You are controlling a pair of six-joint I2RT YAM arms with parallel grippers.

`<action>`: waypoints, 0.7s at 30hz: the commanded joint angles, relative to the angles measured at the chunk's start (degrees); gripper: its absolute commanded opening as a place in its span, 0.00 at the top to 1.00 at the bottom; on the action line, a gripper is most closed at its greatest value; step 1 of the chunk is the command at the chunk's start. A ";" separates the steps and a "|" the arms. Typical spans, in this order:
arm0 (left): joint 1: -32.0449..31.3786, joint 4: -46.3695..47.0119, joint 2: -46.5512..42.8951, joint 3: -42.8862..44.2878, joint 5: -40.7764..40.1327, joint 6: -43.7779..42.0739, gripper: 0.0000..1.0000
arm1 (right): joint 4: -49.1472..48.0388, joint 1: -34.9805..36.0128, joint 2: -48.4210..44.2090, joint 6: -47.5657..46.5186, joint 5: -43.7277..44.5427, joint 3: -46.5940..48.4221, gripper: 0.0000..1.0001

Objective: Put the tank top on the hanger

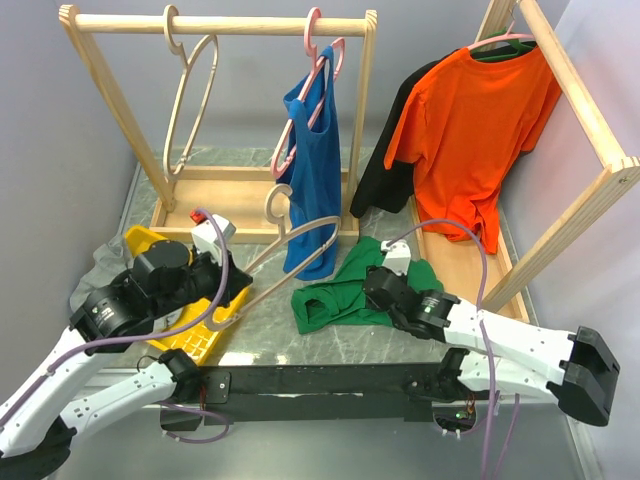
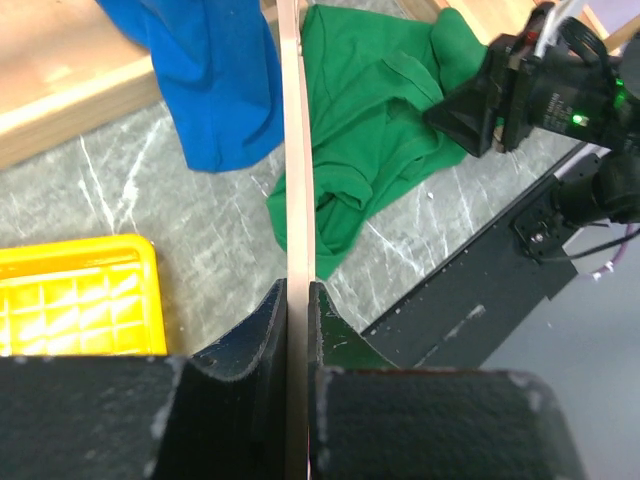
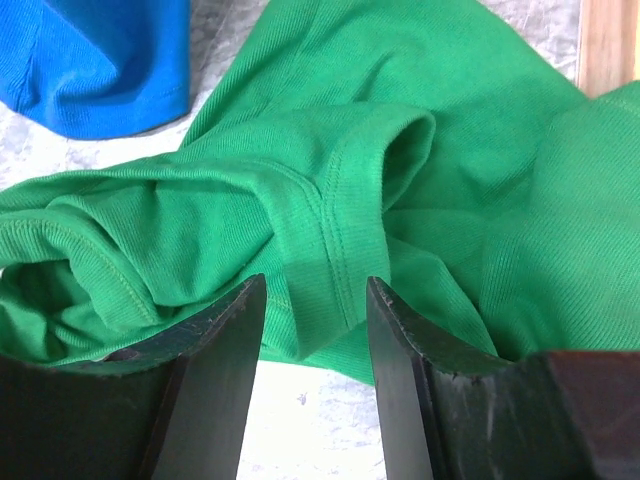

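Here the tank top (image 3: 330, 200) lies bunched between the right fingers (image 3: 215, 365)

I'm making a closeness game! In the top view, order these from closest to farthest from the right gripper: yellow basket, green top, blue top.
1. Green top: right at the right gripper.
2. Blue top: hanging just to its left.
3. Yellow basket: far off to the left.
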State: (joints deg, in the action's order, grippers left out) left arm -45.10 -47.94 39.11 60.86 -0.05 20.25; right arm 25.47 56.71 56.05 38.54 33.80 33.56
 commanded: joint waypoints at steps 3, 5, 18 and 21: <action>-0.25 -1.54 -1.32 4.18 1.99 1.28 0.99 | -0.07 0.51 4.32 -1.72 3.11 3.44 0.47; -0.25 -2.50 -1.76 4.79 2.86 1.02 0.99 | -0.16 0.42 6.60 -2.15 2.67 4.32 0.48; -0.25 -6.46 -1.94 4.79 9.28 0.32 0.99 | 0.10 -2.21 10.57 -1.54 1.18 8.36 0.92; -0.25 -6.20 -2.29 4.36 11.64 0.05 0.99 | -0.42 -3.97 9.95 -1.98 -0.31 8.45 0.98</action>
State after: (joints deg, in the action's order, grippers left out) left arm -45.10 -55.40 37.34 63.61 7.49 20.71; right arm 26.22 54.78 67.77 36.36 34.15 39.46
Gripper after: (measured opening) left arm 0.115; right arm 0.079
